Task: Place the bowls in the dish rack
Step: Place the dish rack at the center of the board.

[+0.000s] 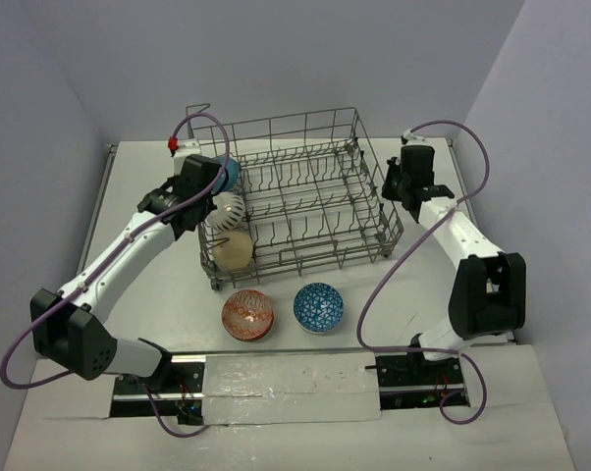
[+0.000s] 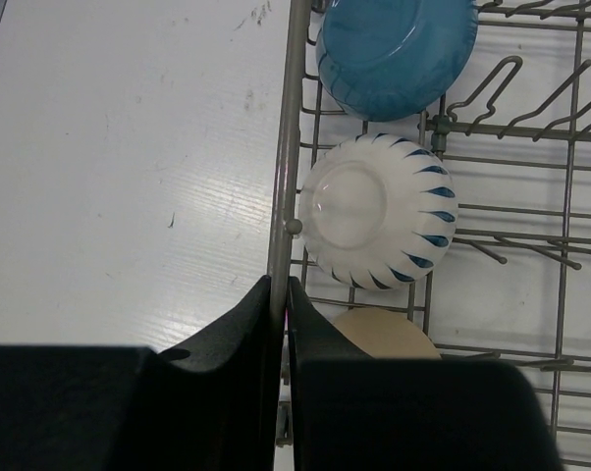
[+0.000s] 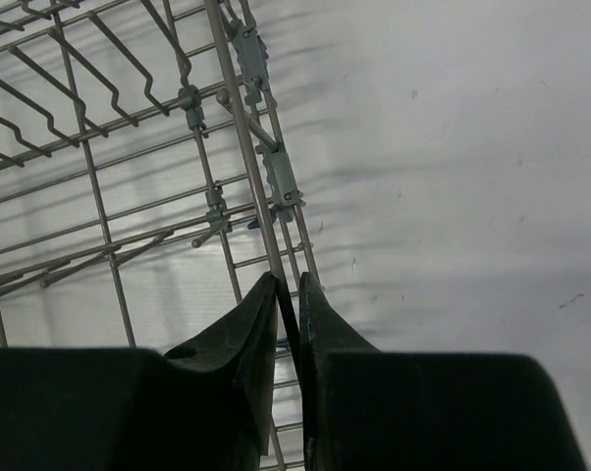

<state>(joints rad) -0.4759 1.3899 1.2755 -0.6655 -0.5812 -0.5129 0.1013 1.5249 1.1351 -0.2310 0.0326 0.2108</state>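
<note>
The grey wire dish rack stands mid-table. Along its left side sit a teal bowl, a white bowl with blue stripes and a tan bowl. My left gripper is shut on the rack's left rim wire; the teal bowl, the striped bowl and the tan bowl show just right of it. My right gripper is shut on the rack's right rim wire. A red patterned bowl and a blue patterned bowl sit on the table in front of the rack.
The white table has edges at left and right near the grey walls. A raised handle stands at the rack's far left corner. Purple cables loop off both arms.
</note>
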